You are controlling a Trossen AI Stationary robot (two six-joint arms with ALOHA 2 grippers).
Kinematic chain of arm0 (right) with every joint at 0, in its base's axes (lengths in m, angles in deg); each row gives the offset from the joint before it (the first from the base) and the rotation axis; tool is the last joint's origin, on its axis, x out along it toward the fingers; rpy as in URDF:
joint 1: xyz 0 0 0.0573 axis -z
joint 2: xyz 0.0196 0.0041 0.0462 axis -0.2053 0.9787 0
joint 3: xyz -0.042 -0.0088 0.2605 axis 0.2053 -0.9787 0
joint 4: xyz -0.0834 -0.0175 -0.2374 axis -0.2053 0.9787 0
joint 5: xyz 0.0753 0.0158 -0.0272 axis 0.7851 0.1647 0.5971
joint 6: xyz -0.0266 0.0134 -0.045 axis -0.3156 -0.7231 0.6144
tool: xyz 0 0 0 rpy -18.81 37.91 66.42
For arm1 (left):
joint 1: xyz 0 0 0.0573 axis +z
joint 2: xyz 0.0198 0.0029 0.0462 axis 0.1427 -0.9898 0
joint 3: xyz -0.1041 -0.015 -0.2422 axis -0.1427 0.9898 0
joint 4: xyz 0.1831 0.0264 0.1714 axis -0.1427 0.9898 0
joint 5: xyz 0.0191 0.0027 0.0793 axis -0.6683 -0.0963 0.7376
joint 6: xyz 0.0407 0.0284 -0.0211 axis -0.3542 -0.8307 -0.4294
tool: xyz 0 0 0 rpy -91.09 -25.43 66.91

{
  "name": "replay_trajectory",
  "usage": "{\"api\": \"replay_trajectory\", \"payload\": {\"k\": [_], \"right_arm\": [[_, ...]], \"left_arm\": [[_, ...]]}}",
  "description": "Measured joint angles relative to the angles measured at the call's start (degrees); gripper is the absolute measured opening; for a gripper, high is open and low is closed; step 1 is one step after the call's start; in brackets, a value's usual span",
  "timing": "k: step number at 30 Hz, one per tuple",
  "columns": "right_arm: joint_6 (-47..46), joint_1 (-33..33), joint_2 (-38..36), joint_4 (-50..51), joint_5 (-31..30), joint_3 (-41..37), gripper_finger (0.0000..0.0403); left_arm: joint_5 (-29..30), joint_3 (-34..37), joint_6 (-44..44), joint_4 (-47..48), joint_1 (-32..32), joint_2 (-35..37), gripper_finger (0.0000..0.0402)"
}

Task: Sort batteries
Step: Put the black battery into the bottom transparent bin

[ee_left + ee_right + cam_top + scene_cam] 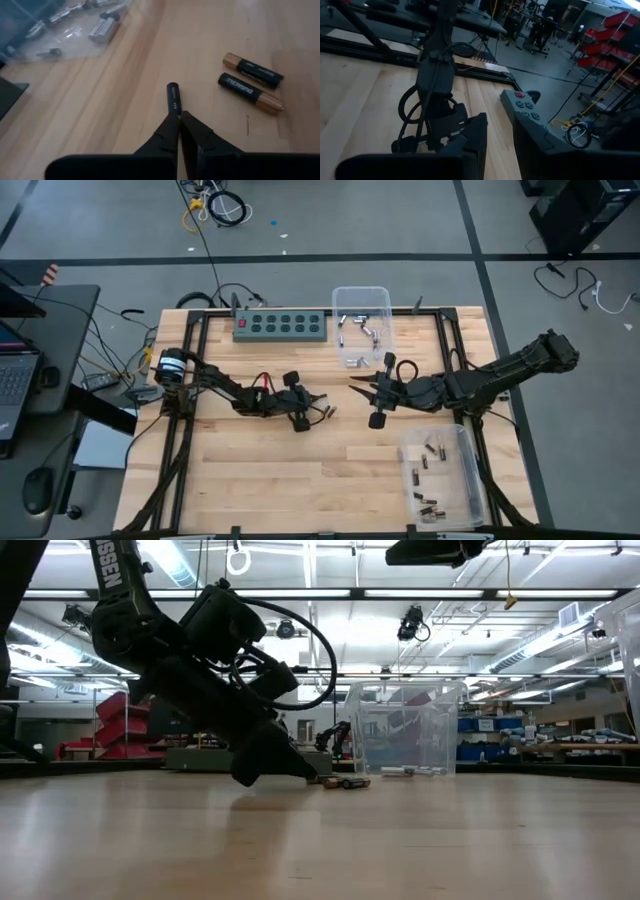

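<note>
light: bright overhead ceiling strips (420, 592) — soft shadows | low view: glare | wrist views: near edges blurred

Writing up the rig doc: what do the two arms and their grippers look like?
Both arms are black, jointed, with looping black cables. The left arm has a silver-black base motor, red wiring, white lettering in the low view. Left gripper: two tapered black fingers. Right gripper: also black.

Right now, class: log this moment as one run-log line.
left gripper: shut near black battery | right gripper: open, waiting mid-table | three batteries loose on table
</note>
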Motion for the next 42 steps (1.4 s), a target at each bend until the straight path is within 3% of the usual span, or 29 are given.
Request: {"api": "replay_trajectory", "payload": {"k": [7,17,25,33,42], "right_arm": [[-0.12,0.0,0.0,0.11,0.02,0.0,0.008],[-0.66,0.0,0.0,0.29,1.38,0.0,0.008],[-0.89,0.0,0.0,0.28,1.57,0.0,0.008],[-0.95,0.0,0.52,0.26,1.62,0.0,0.008],[-0.84,0.68,1.44,0.37,1.73,0.0,0.008]], "left_arm": [[5.49,0.13,-1.26,1.24,-1.65,1.09,0.0002],[2.46,0.15,-2.44,2.33,-1.88,2.62,0.0001],[1.94,0.11,-4.39,-3.44,-1.88,2.64,0.0012],[-6.76,0.07,-4.89,-2.62,-1.06,2.65,0.0049],[-7.06,0.04,-2.73,2.3,0.95,2.69,0.0118]]}}
